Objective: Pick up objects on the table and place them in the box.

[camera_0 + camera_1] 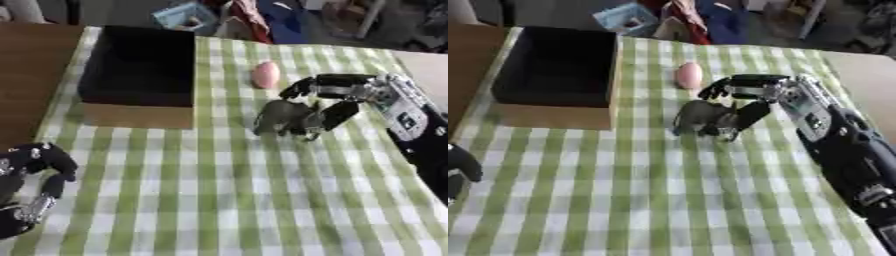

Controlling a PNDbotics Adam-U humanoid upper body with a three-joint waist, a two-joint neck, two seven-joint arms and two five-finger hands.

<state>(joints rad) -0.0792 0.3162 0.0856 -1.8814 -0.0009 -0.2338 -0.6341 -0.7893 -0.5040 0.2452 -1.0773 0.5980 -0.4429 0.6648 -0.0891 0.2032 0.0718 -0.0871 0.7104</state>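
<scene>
Checked cloth (219,200), right hand (328,102) half-covering grey object (278,116)

You are seeing no readable text, label, brand, number or sign on anything, near the hand or beyond it.

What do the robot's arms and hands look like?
Both hands are black with silver joints. The right hand joins a silver-grey wrist section with dark markings, then a bulky black forearm. The left hand, at the lower left, shows black fingers with silver metal parts.
</scene>
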